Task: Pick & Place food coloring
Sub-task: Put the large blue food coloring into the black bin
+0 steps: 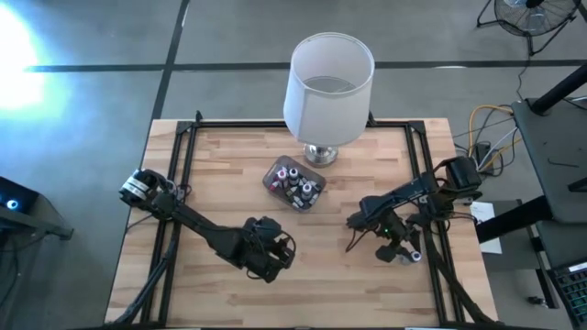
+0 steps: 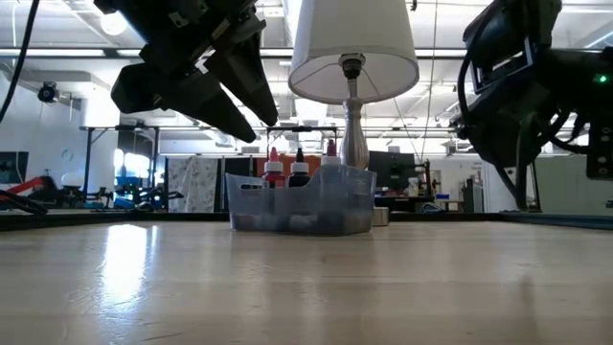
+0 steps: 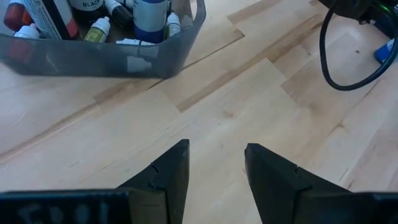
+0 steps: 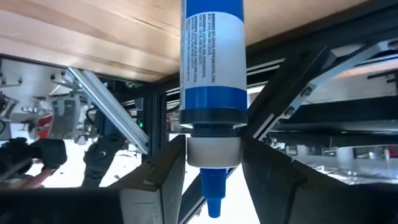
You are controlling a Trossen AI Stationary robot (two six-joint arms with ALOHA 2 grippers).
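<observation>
Most food coloring bottles (image 1: 295, 186) already sit in the translucent tub (image 1: 275, 170) by the lamp (image 1: 327, 87), w/ the right gripper (image 4: 210, 163) pinching a blue-labelled bottle (image 4: 212, 62) near the table's right edge, not yet placed; left gripper (image 3: 216, 168) waits near the tub, jaws spread, empty.

My high camera looks straight down on the whole desk (image 1: 303, 275). The low one sits at desk height, facing level into the room. Both share the tub (image 1: 293, 182) and lamp (image 1: 327, 87). My left wrist camera looks closely down at the desk (tub again).
</observation>
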